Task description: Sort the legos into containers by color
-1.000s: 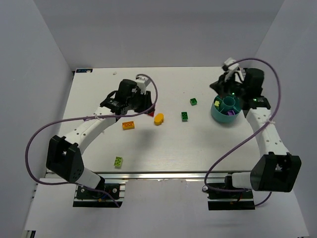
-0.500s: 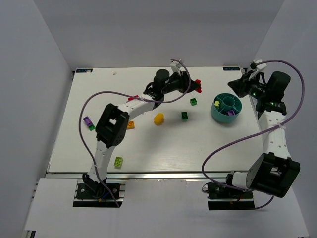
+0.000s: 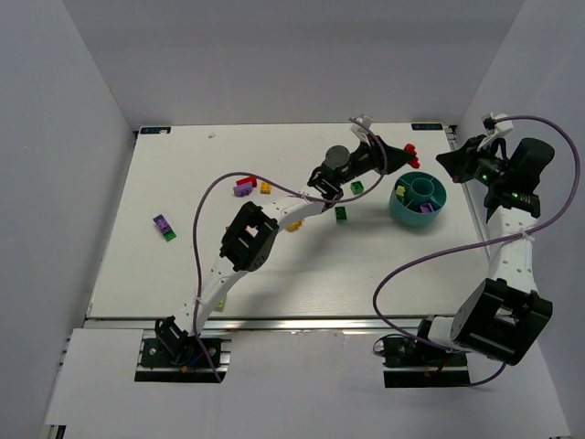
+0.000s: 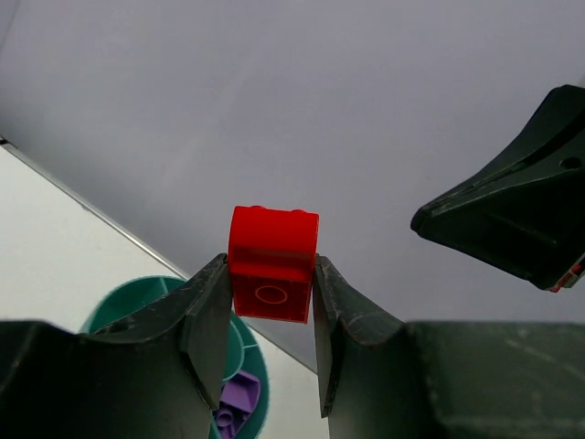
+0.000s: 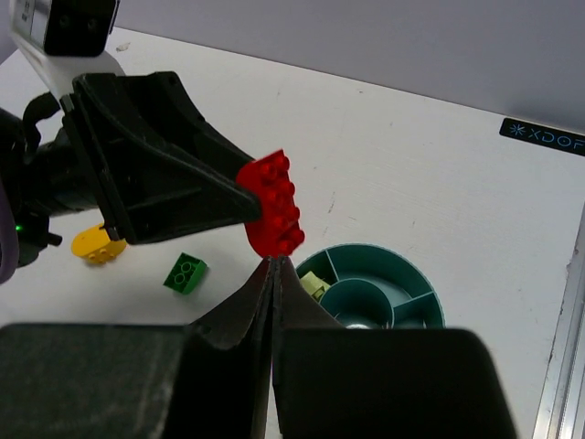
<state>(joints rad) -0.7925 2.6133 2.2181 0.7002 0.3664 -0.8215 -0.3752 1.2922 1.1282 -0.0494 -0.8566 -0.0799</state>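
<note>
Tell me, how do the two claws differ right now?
The left gripper clamps a red brick between its fingers; the right gripper holds nothing, with its fingers pressed together. The left gripper reaches far across the table to the right side; the right gripper is on its own side. Both are raised close to the teal bowl.

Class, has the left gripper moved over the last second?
Yes: the left gripper, holding a red studded brick, travelled rightward toward the round teal plastic bowl.

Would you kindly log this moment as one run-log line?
left claw: shut on red brick | brick: aloft near teal bowl | right claw: shut, empty
</note>
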